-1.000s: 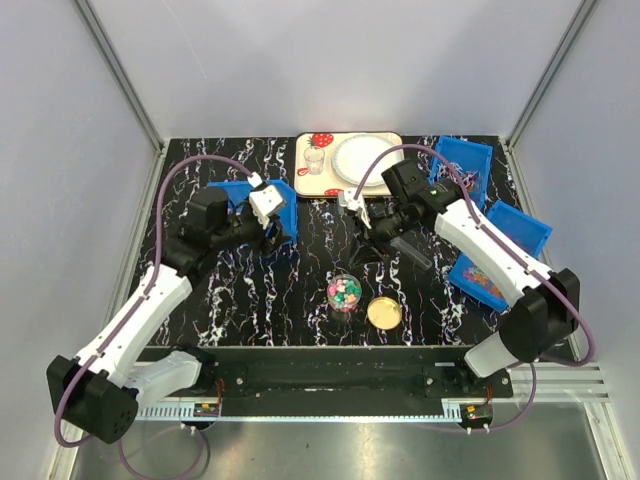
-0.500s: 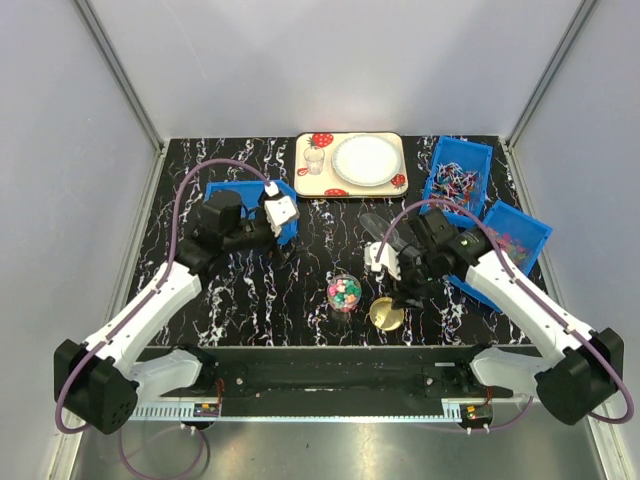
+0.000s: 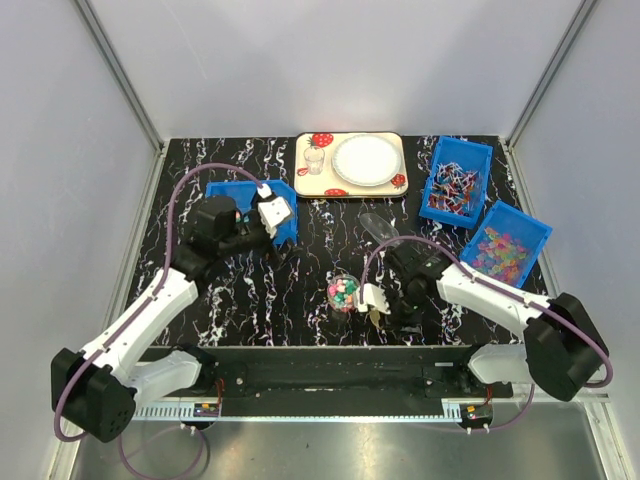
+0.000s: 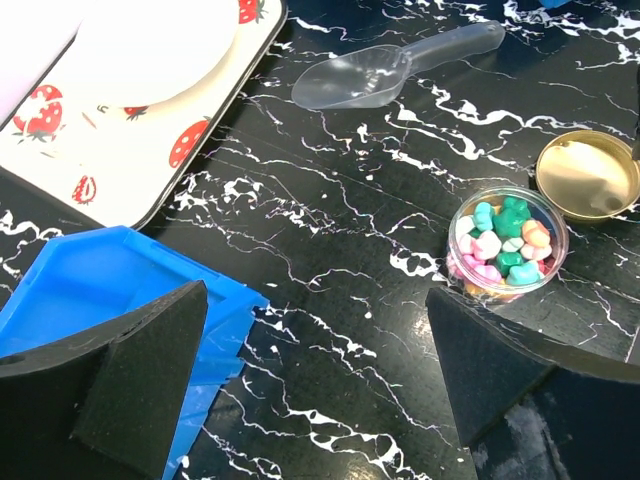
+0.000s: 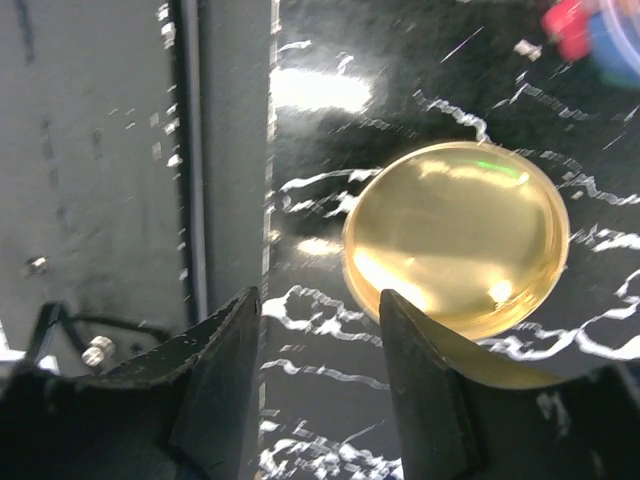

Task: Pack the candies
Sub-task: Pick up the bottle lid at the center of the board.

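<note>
Right wrist view: right jaws stand partly open and empty, low over the bench [image 5: 400,60], the gold lid [image 5: 455,235] just beyond their tips. Farther on, the candies [image 4: 505,240] fill a clear tub [image 4: 556,262] beside that lid. Left jaws gape wide, empty, above a blue bin [image 4: 90,300].

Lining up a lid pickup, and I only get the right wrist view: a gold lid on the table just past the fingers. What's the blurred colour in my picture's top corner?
Observer: Likely the open clear jar, standing right beside the lid.
Operator: Anything in it?
Observer: Mixed-colour candies, heaped close to its rim.
Operator: Where's the other arm?
Observer: The left gripper hangs open by a blue bin, well clear of the jar.
</note>
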Robot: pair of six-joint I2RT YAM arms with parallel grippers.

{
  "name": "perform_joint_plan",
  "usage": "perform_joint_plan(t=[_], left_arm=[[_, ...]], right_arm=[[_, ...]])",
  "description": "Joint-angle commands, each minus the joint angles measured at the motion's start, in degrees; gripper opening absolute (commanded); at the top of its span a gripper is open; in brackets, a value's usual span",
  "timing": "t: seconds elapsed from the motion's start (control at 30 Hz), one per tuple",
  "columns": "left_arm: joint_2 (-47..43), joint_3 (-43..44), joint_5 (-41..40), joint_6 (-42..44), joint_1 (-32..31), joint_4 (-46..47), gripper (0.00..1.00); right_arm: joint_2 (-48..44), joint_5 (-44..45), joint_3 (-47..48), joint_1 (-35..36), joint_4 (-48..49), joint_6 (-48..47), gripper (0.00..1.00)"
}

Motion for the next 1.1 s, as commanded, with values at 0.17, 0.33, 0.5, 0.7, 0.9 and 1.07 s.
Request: perform_joint_plan(t=[0.17, 0.33, 0.5, 0.7, 0.9, 1.07], left_arm=[[-2.0, -0.6, 2.0, -1.7, 2.6, 4.2, 0.99], [-2.5, -1.0, 3.4, -2.0, 4.0, 4.2, 0.99], [-2.4, -1.2, 4.4, -2.3, 4.7, 4.3, 0.99], [-2.5, -1.3, 4.9, -2.3, 5.0, 4.4, 0.99], [-2.7, -1.3, 5.6, -2.6, 5.5, 4.5, 0.99], [-3.0, -1.7, 6.5, -2.0, 5.7, 4.5, 0.99]], right_arm=[[3.6, 2.5, -2.0, 1.3, 11.6, 1.8, 0.54], [6.0, 2.6, -1.6, 2.6, 12.0, 3.0, 0.5], [5.8, 4.0, -2.0, 4.9, 12.0, 3.0, 0.43], [8.0, 5.4, -1.5, 6.4, 11.8, 3.9, 0.27], [8.7, 6.1, -1.4, 7.0, 11.9, 4.6, 0.25], [9.3, 4.9, 1.6, 7.1, 8.5, 5.8, 0.0]])
